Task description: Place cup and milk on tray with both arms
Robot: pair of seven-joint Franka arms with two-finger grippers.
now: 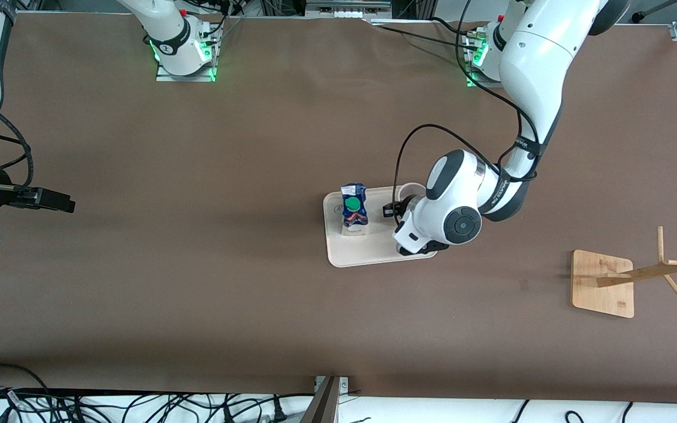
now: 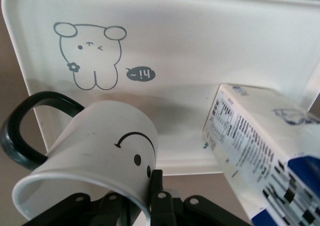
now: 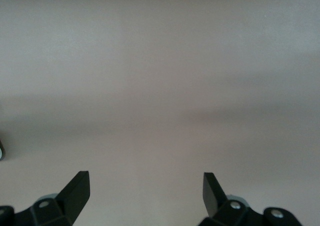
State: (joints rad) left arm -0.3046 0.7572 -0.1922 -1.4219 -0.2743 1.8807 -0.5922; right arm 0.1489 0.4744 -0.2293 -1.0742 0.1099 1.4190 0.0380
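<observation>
Cream rectangular tray (image 1: 368,254) carries upright blue-and-white milk carton (image 1: 354,208). Left gripper (image 2: 145,206) over tray beside carton, clamped on rim of white smiley-face mug (image 2: 102,151). Right gripper (image 3: 145,191) waits, fingers wide, over bare brown table (image 1: 197,294).

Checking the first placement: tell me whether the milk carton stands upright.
Upright: the dark-blue and white milk carton stands on the cream rectangular tray, its green cap facing up.

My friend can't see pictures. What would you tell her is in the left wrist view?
The left pincer grips the rim of a white smiley-face cup just above a cream tray with a bunny drawing. The milk stands on the tray beside the cup.
</observation>
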